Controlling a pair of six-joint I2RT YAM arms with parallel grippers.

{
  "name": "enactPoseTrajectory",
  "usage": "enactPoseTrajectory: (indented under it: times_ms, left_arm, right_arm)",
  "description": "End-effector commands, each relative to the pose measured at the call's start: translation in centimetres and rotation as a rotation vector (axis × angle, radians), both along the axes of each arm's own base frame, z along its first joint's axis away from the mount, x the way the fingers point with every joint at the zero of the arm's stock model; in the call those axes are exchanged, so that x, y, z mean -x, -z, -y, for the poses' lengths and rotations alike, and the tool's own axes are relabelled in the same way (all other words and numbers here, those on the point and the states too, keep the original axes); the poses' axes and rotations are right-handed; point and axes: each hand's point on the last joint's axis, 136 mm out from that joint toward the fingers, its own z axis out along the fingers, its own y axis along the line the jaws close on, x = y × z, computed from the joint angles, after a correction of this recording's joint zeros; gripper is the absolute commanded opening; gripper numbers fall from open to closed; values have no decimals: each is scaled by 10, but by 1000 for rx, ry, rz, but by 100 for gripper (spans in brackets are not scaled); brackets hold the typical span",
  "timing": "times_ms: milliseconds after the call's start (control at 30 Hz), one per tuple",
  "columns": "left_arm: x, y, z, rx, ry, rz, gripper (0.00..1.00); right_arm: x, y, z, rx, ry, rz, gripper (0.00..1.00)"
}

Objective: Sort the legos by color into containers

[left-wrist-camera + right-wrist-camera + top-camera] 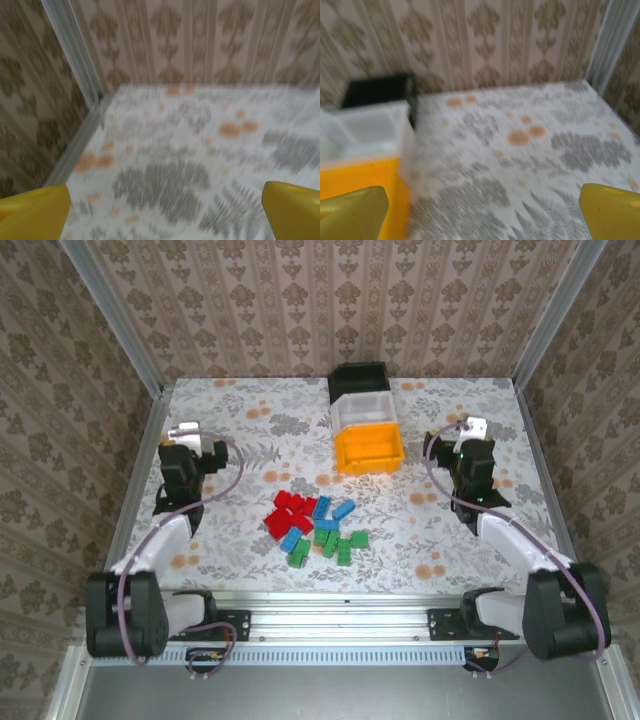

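I note black bin (pixel 360 378), white bin (pixel 362 408), orange bin (pixel 368 450) touching in a row, far-centre worktop (pixel 235 405). All legos (pixel 315 525), red, blue, green, lie clustered on worktop near orange bin. Both spread: left claw (pixel 165 200), right claw (pixel 484 200).

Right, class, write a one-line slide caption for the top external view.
Unsorted legos heaped between left arm and right arm, near the black bin, white bin and orange bin.

The top view looks steeply down from above and behind the arm bases (pixel 125 615) at its lower edge, covering the whole table (pixel 250 410) up to the back wall (pixel 330 300). Both wrist views sit well above the tabletop and face that wall, with yellow fingertips (pixel 35 212) in the bottom corners. The right wrist view's left side and the top view's upper centre share the containers (pixel 365 127).
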Motion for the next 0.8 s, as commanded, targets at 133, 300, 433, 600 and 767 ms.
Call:
enactPoseTrajectory:
  times_ms: [133,300,433,600,767]
  left_arm:
    - [42,-18,28,436,69,-119,100]
    - [71,35,6,838,-126,-120,100]
    - [95,51,10,879,-121,-170,95]
    - [119,66,12,820,-167,-305,93]
    - [121,74,20,836,-150,-344,93]
  right_arm:
    - [41,48,30,-540,256,-155,99]
    - [56,66,8,-608,234,-337,86]
    - [82,86,-16,-512,281,-447,82]
    - [76,87,-70,-586,181,-446,88]
    - [39,80,-110,-639,142,-485,92]
